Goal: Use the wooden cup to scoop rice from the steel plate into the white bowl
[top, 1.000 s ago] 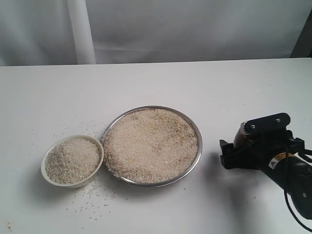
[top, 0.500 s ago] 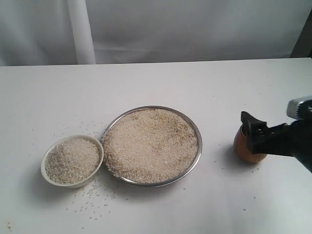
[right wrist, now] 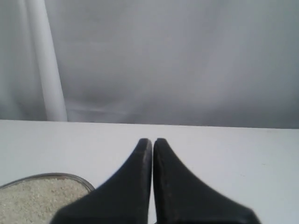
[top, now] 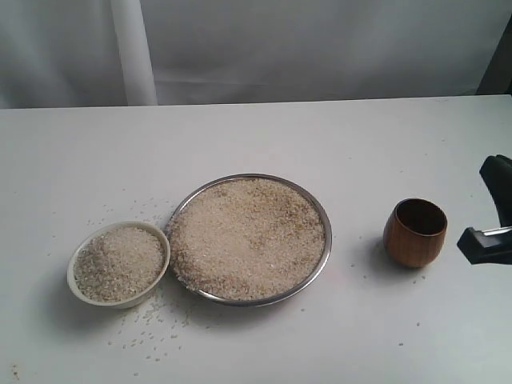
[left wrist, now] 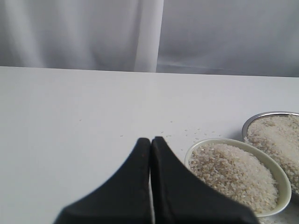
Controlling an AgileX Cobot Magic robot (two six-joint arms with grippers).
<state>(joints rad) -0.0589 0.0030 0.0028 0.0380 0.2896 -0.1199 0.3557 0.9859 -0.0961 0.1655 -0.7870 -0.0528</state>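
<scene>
The steel plate (top: 329, 240) sits mid-table, heaped with rice (top: 248, 236). Touching its left side is the white bowl (top: 74, 272), also full of rice (top: 120, 262). The wooden cup (top: 415, 232) stands upright and empty to the right of the plate, with nothing holding it. My right gripper (top: 482, 240) is at the right edge of the exterior view, clear of the cup; in the right wrist view its jaws (right wrist: 153, 140) are shut on nothing. My left gripper (left wrist: 150, 139) is shut and empty, held well above the table, some way off from the white bowl (left wrist: 275, 168), and is outside the exterior view.
Loose grains (top: 152, 332) lie scattered on the white table in front of and behind the bowl. A grey curtain with a white upright post (top: 132, 52) stands behind the table's far edge. A dark object (top: 498, 68) shows at the upper right corner.
My right gripper, which was around the wooden cup, has let it go, pulled away to the right and shut. The cup now stands alone on the table.
</scene>
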